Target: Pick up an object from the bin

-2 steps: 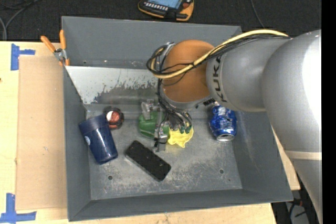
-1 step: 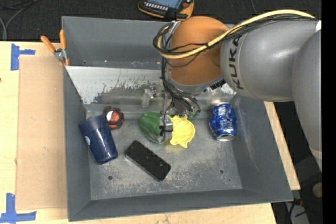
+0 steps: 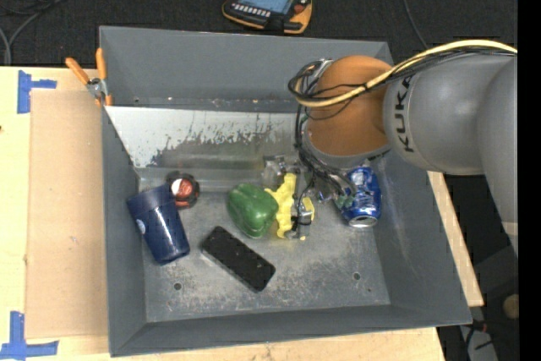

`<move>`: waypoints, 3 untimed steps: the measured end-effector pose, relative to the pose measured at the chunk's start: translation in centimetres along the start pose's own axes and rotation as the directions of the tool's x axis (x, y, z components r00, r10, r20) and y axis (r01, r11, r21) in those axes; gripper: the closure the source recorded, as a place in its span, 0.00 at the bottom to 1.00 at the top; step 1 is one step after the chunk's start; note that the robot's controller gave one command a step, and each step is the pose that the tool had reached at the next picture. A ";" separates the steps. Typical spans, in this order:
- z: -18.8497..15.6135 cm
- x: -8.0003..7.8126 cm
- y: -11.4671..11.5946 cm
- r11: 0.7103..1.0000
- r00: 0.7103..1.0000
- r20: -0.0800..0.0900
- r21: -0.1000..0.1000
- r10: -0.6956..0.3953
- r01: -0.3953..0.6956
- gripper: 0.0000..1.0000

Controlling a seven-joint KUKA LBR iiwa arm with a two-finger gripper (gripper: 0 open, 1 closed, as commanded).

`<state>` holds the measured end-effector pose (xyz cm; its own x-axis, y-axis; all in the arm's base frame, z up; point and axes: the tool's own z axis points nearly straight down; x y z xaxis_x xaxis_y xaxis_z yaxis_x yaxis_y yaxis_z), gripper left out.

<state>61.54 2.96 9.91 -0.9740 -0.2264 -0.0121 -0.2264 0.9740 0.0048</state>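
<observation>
My gripper (image 3: 299,214) reaches down into the middle of the bin, its fingers low over a yellow thing (image 3: 283,200) that lies against a green pepper-shaped toy (image 3: 250,210). The yellow thing sits right at the fingertips; whether it is gripped is hidden. A crushed blue drink can (image 3: 363,197) lies just right of the gripper. A flat black rectangular thing (image 3: 237,258) lies on the floor to the lower left.
A dark blue cup (image 3: 158,223) lies on its side at the left, with a small red and black round thing (image 3: 183,190) beside it. The arm and its orange cover hang over the bin's right half.
</observation>
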 end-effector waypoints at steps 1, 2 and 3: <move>3.0 0.4 -0.7 0.992 0.992 0.006 -0.003 -0.128 0.128 0.00; 2.7 -0.6 0.4 0.995 0.995 0.005 0.001 -0.104 0.104 1.00; 2.7 -0.6 0.4 0.995 0.995 0.005 0.000 -0.103 0.103 1.00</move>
<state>62.09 3.48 7.24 -0.9455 -0.3252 -0.0178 -0.3253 0.9456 0.0032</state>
